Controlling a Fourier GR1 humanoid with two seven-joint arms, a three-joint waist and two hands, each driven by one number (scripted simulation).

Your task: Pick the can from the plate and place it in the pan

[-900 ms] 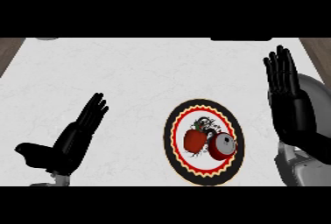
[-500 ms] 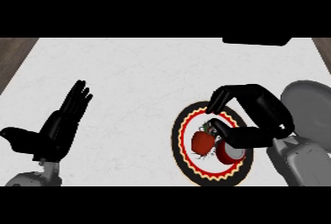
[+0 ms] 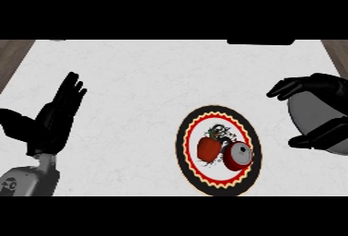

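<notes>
The red can [image 3: 225,154] was seen standing upright on the patterned plate [image 3: 219,183], mid-bench [image 3: 149,83]. Right hand [image 3: 319,92] was curled at the right edge, holding nothing, apart from the plate. Left hand [image 3: 53,120] was kept flat, fingers straight, at the left.

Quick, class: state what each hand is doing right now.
Left hand: open, fingers straight, holding nothing.
Right hand: fingers curled, holding nothing; the can stands on the plate.
</notes>
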